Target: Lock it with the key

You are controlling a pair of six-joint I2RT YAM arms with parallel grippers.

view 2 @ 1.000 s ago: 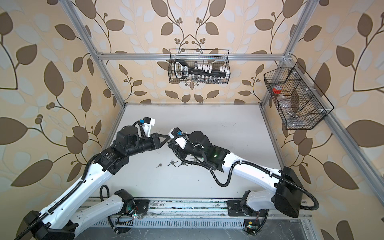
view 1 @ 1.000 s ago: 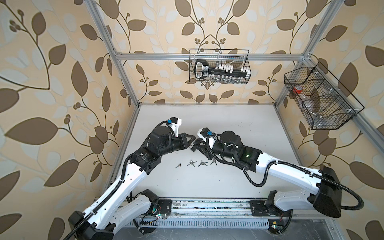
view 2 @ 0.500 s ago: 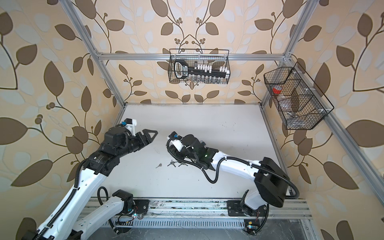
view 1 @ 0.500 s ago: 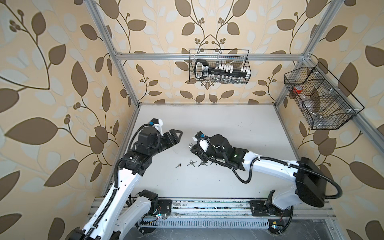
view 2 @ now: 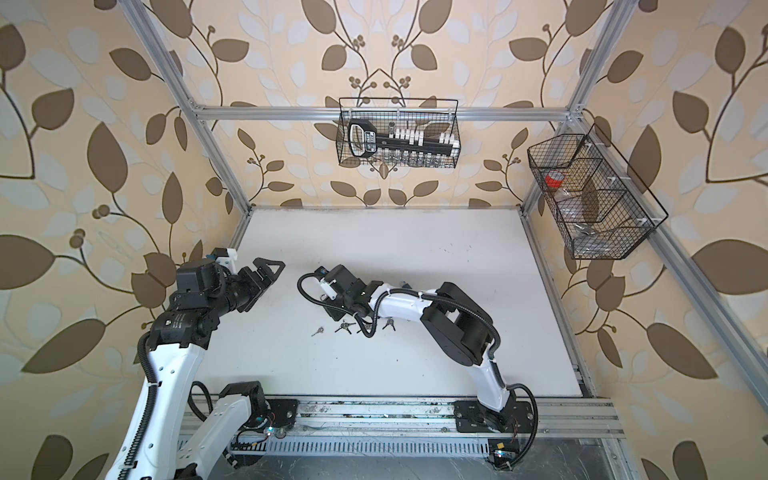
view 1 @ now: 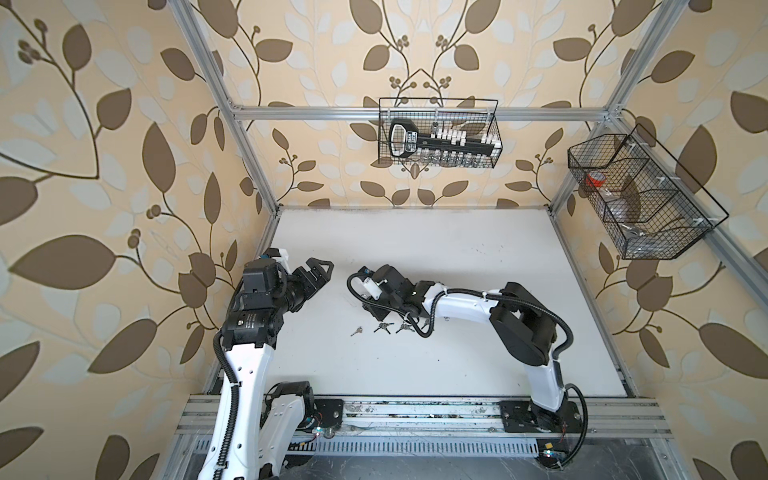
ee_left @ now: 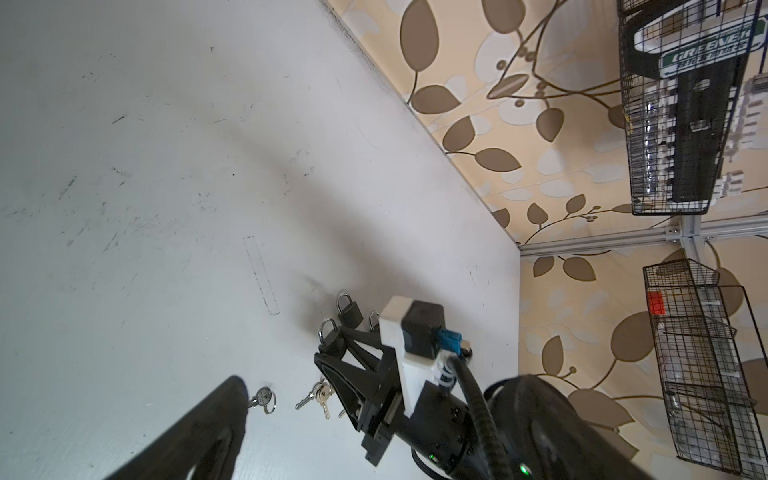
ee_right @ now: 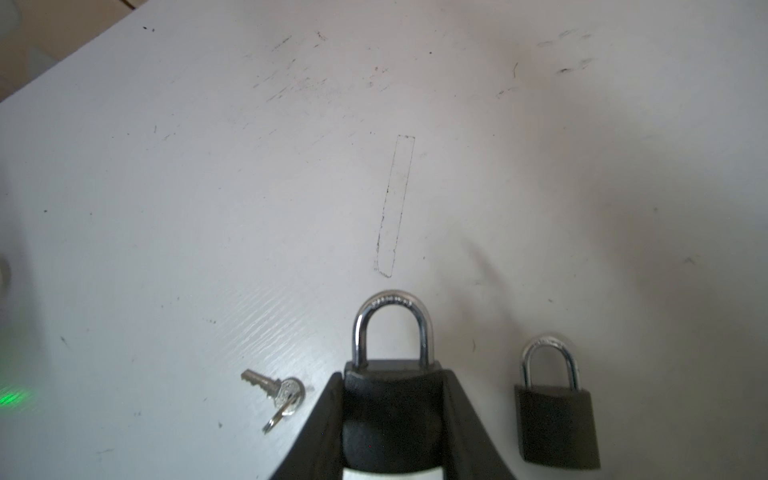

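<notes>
Pulled back leftward since a second ago, when its closed tips met the other arm's, the left gripper (view 1: 321,275) hangs wide open and empty. It is well apart from the right gripper (ee_right: 392,377), which now sits lower, clamped on the black padlock (ee_right: 392,419). A single key (ee_right: 274,388) lies loose on the table (view 1: 457,270) just beside that gripper. Key bunches (view 1: 382,327) lie partly under its cable loop (view 1: 430,320), and a second padlock (ee_right: 557,424) rests nearby.

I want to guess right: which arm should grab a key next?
Probably the left. The left gripper is open and empty, and a loose key lies toward its side. The right gripper is shut on a padlock, so it is busy.
</notes>
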